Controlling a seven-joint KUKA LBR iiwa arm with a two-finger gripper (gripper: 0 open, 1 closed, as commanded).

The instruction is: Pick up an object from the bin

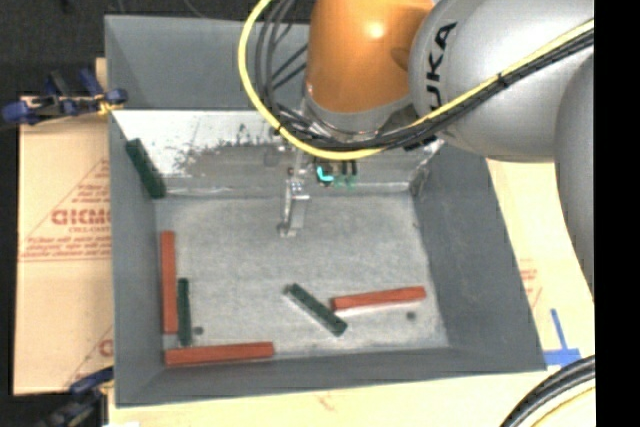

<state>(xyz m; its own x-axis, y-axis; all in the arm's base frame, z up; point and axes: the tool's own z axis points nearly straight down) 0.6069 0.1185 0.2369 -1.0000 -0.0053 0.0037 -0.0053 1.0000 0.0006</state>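
Observation:
My gripper [292, 213] hangs below the orange cover over the back middle of the bin, above bare floor. Nearest to it, toward the front, a short dark green stick [315, 309] lies slanted. Its right end is next to a red stick [378, 299] that lies almost level. Both lie flat on the floor, well apart from the gripper, and nothing is seen in the gripper.
A dark green stick [145, 168] leans in the back left corner. Along the left wall lie a red stick [168, 281] and a thin green stick [184, 310]. Another red stick [219, 353] runs along the front wall. The arm covers the bin's back right.

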